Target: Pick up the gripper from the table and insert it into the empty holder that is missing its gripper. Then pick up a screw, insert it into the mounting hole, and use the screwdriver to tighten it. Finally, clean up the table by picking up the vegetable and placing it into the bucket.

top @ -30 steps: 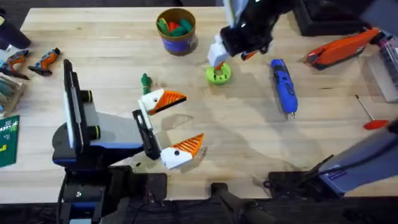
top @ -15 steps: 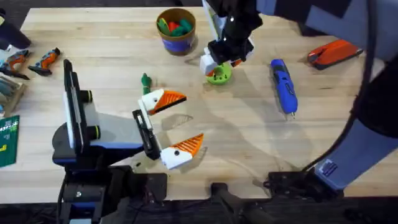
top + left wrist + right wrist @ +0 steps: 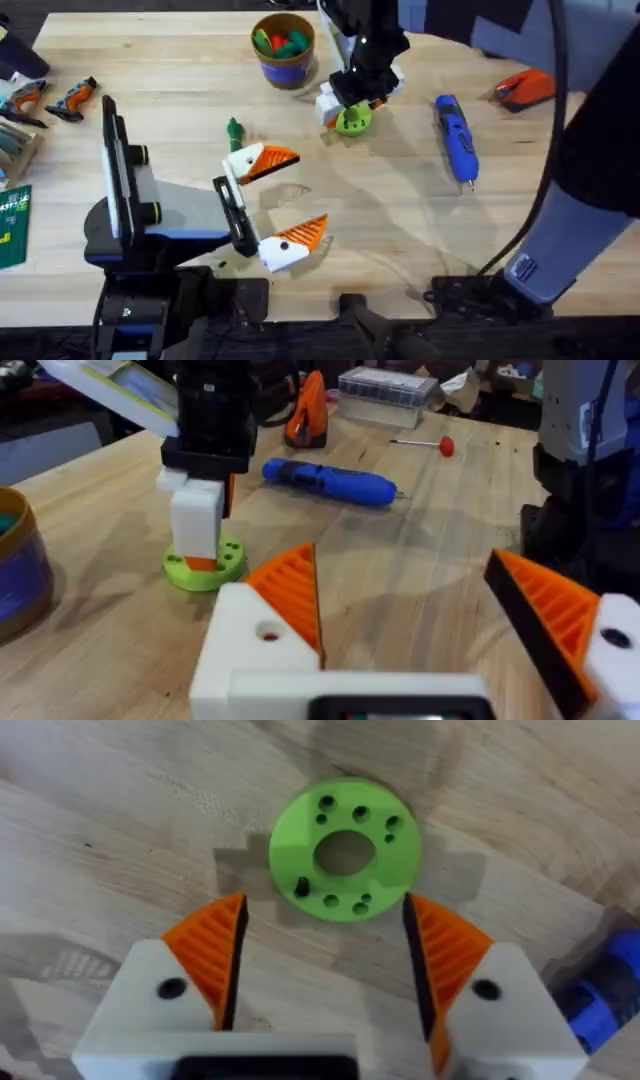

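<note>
My right gripper (image 3: pixel 352 100) hangs open just above a round green disc (image 3: pixel 345 850), with its orange pads (image 3: pixel 212 955) on either side of the disc. A small dark screw (image 3: pixel 303 886) stands in one of the disc's holes. My left gripper (image 3: pixel 308 190) rests open at mid-table, and both its white mounts (image 3: pixel 262 650) carry orange tips; no loose gripper piece is in view. The blue screwdriver (image 3: pixel 456 137) lies to the right of the disc. Near the upper orange tip lies the green vegetable (image 3: pixel 234 130). The bucket (image 3: pixel 284 62) stands at the back.
Coloured toys fill the bucket. An orange tool (image 3: pixel 525 88) lies at the back right, and a thin red-handled tool (image 3: pixel 440 445) lies beyond the screwdriver. Small orange-and-black tools (image 3: pixel 50 98) sit at the far left edge. Bare wood lies between the disc and my left gripper.
My right gripper has settled closer over the green disc. The left arm has not moved.
</note>
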Motion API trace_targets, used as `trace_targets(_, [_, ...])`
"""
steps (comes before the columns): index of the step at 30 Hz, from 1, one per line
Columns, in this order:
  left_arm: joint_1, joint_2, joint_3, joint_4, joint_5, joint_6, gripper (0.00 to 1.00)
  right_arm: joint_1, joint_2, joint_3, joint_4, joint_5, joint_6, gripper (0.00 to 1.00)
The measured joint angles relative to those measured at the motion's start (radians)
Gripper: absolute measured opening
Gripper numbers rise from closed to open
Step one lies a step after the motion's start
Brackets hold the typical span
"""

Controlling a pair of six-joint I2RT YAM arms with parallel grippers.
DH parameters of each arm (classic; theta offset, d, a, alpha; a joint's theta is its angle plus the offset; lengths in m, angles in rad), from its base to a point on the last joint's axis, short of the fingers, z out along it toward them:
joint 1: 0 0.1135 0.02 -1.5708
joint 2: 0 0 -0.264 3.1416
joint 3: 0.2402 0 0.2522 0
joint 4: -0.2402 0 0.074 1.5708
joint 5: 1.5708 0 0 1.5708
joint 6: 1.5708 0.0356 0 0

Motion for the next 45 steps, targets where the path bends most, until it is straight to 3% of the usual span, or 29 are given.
trace_targets(9, [0.000, 0.000, 0.000, 0.000, 0.000, 0.000, 0.985, 0.029, 0.008, 0.001, 0.002, 0.000, 0.000, 0.628])
trace_targets(15, [0.000, 0.000, 0.000, 0.000, 0.000, 0.000, 0.985, 0.036, 0.044, 0.003, 0.002, 0.000, 0.000, 0.403])
trace_targets(45, [0.000, 0.000, 0.000, 0.000, 0.000, 0.000, 0.985, 0.036, 0.051, 0.004, 0.019, 0.000, 0.000, 0.062])
